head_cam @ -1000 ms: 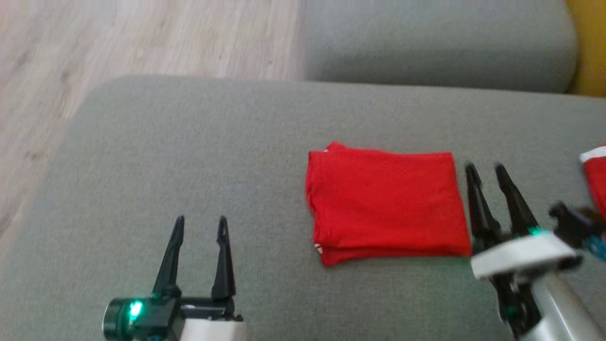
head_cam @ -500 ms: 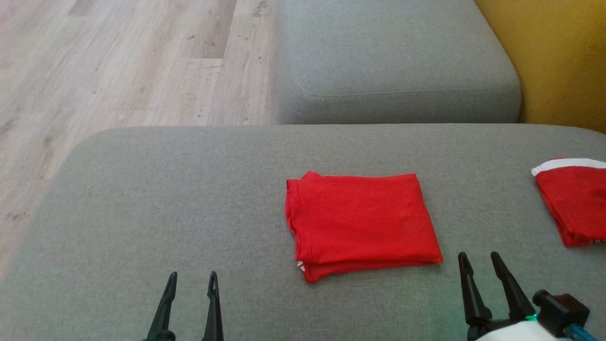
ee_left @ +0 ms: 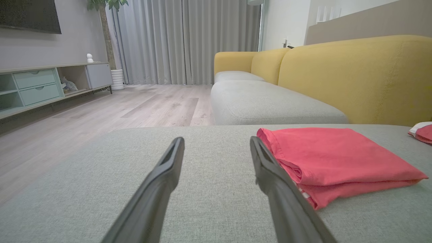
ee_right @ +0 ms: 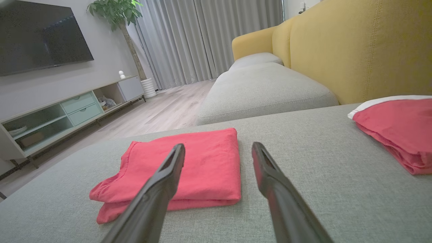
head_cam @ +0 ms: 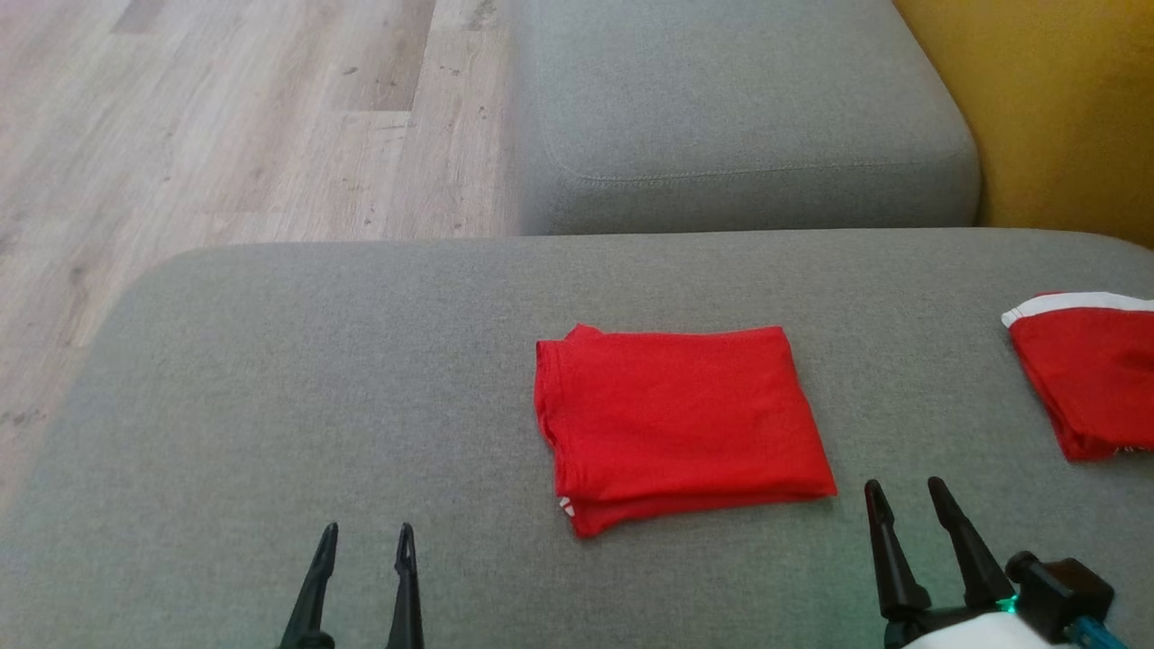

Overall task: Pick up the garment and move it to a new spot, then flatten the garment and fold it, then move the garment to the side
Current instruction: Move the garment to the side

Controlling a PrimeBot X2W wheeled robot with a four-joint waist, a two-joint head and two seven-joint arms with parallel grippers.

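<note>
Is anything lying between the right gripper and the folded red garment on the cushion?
Nothing visible. Bare grey cushion is all that lies between the open right gripper and the near right corner of the folded red garment. The second red garment lies apart, farther right, off that path.

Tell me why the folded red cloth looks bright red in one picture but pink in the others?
Head view: the red cloth is strong red, with a faint green glow on the cushion at lower right. Left wrist view: paler pink, the near jaws big and blurry. Right wrist view: same washed-out pink, soft shadows.
</note>
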